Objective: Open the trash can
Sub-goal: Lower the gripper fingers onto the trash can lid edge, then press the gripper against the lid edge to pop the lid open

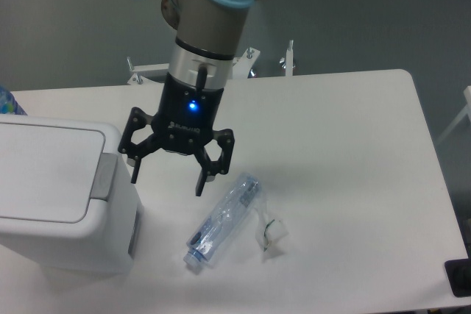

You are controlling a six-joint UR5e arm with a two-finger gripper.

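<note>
The trash can point(59, 204) is a large white boxy bin at the left of the table, with its flat white lid point(44, 170) down and a grey push tab point(103, 176) on its right edge. My gripper point(167, 179) hangs just right of the tab, well above the table, with its black fingers point(201, 180) spread open and nothing between them. The left fingertip is close to the tab; I cannot tell if it touches.
A clear crushed plastic bottle point(223, 220) lies on the white table point(346, 152) just right of and below the gripper. A small crumpled piece of clear plastic point(270, 236) lies beside it. A blue-patterned object point(9, 102) shows at the left edge.
</note>
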